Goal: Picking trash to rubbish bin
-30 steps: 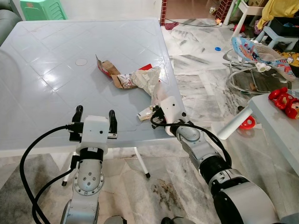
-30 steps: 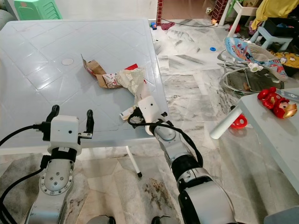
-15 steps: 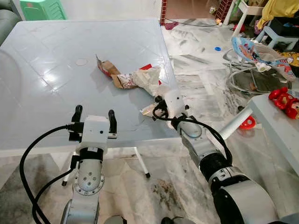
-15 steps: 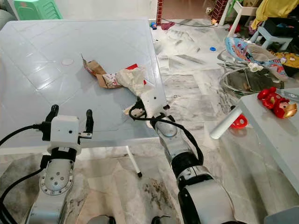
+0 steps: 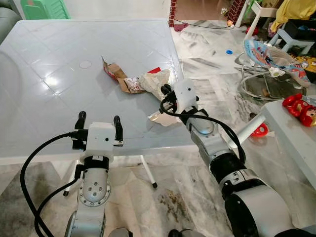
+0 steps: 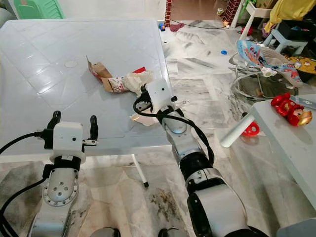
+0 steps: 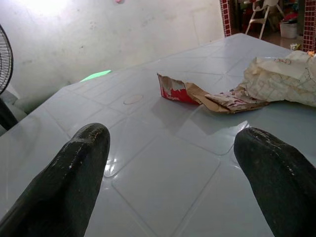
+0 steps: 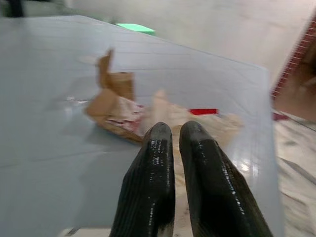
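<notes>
On the pale table (image 5: pixel 49 103) lie a torn brown and red carton (image 5: pixel 117 76) and a crumpled white wrapper (image 5: pixel 154 81), touching each other. A small white scrap (image 5: pixel 163 118) rests near the table's right front edge. My right gripper (image 5: pixel 165 95) hovers just over the table, between the scrap and the wrapper, pointing at the wrapper. In the right wrist view its fingers (image 8: pixel 158 153) are shut together with nothing between them, and the wrapper (image 8: pixel 222 123) lies just beyond. My left gripper (image 5: pixel 98 121) is open over the front of the table, well short of the carton (image 7: pixel 177 91).
The table's right edge runs close to the wrapper. A green stool (image 5: pixel 44 9) stands beyond the far left corner. On the marble floor to the right sits a baby bouncer (image 5: pixel 269 57). A second low table (image 5: pixel 291 133) at right carries a red toy (image 5: pixel 298 106).
My right gripper has moved away from the front edge toward the crumpled wrapper, leaving the small white scrap behind it on the table. The left arm has stayed put.
</notes>
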{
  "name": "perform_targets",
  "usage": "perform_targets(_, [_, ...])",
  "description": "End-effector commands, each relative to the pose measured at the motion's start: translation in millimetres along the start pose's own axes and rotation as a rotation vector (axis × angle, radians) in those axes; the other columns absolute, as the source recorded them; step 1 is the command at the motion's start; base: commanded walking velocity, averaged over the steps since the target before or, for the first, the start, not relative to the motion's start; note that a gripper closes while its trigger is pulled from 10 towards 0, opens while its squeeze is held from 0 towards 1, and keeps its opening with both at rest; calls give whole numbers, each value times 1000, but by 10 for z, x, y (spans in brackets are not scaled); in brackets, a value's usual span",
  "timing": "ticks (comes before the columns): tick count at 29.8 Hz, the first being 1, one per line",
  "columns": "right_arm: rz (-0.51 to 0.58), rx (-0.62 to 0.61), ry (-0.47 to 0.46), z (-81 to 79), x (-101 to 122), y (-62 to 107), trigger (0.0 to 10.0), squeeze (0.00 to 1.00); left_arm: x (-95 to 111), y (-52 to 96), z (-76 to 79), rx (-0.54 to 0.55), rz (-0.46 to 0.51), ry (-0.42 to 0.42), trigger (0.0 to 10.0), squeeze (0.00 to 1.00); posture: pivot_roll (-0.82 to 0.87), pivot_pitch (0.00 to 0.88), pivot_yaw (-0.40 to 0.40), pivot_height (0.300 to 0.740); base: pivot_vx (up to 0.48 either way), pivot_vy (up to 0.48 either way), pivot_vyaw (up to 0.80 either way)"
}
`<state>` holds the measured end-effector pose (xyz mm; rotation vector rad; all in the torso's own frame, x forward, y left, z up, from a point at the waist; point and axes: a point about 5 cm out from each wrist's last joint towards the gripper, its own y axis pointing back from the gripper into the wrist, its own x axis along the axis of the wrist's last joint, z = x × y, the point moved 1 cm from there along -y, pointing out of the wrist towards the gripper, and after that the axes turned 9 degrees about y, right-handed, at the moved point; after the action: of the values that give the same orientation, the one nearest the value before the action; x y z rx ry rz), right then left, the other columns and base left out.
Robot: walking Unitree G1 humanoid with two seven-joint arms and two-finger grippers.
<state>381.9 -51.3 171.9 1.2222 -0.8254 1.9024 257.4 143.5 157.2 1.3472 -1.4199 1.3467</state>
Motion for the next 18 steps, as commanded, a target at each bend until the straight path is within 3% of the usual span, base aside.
perform_targets(1, [23,74,7,-3,20,57,10000,1000,-9,15,0,5,0,-4,10000,0,110,133,-106,740,0,0,0])
perform_targets(5, [40,246,87,-52,-28,212,10000,1000,-7,11,15,5,1,0,10000,0,96,137,-113,740,0,0,0])
perform_targets(8, [25,315,100,-1,-94,337,10000,1000,-4,8,25,6,3,3,10000,0,91,139,-117,740,0,0,0])
perform_targets(12, [7,345,135,39,-131,412,10000,1000,-6,12,28,10,3,4,10000,0,87,141,-121,740,0,0,0])
perform_targets(18, [11,417,271,4,-176,510,10000,1000,-52,38,-6,29,-14,-5,10000,0,90,141,-122,740,0,0,0])
